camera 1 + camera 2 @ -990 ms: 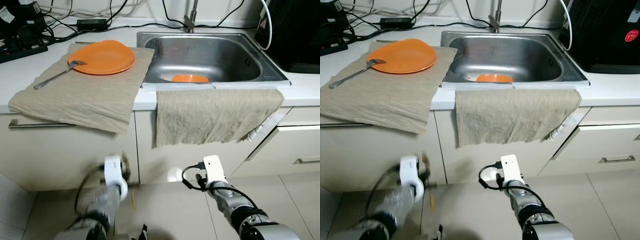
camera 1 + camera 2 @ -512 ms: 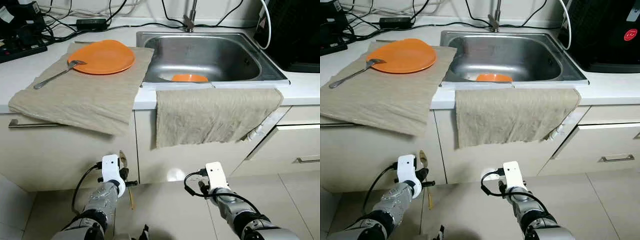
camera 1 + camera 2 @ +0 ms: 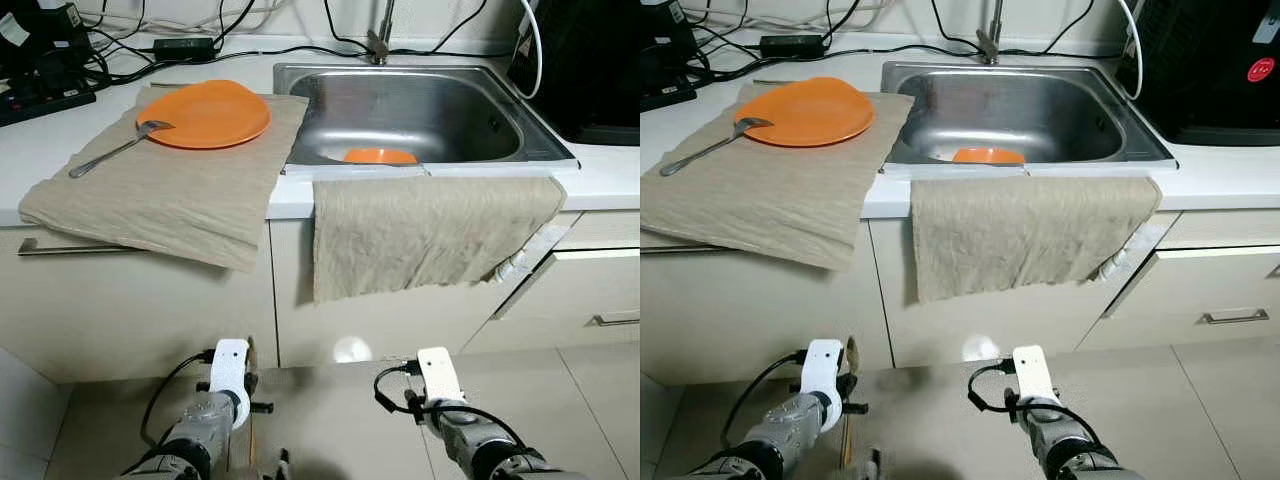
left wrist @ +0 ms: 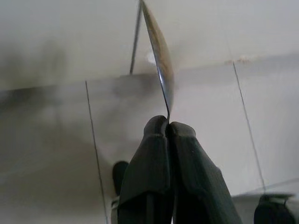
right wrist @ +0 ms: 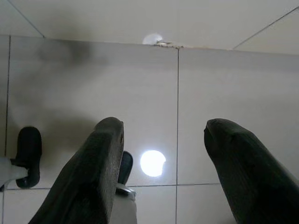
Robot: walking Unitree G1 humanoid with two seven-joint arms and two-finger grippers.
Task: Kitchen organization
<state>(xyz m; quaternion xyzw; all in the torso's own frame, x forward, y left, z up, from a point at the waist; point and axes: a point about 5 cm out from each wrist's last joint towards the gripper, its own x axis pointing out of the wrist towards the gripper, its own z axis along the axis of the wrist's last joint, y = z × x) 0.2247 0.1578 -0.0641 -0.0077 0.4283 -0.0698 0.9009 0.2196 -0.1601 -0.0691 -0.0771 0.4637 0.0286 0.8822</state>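
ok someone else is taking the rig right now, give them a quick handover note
Left end effector: shut on a thin metal spoon, held low in front of the cabinets.
Right end effector: open, holding nothing, low over the tiled floor.
On the counter: large orange plate with a silver fork resting on its rim, both on the beige cloth. A small orange dish sits in the steel sink.
Left: put the spoon away, then deal with the plate, fork and dish.
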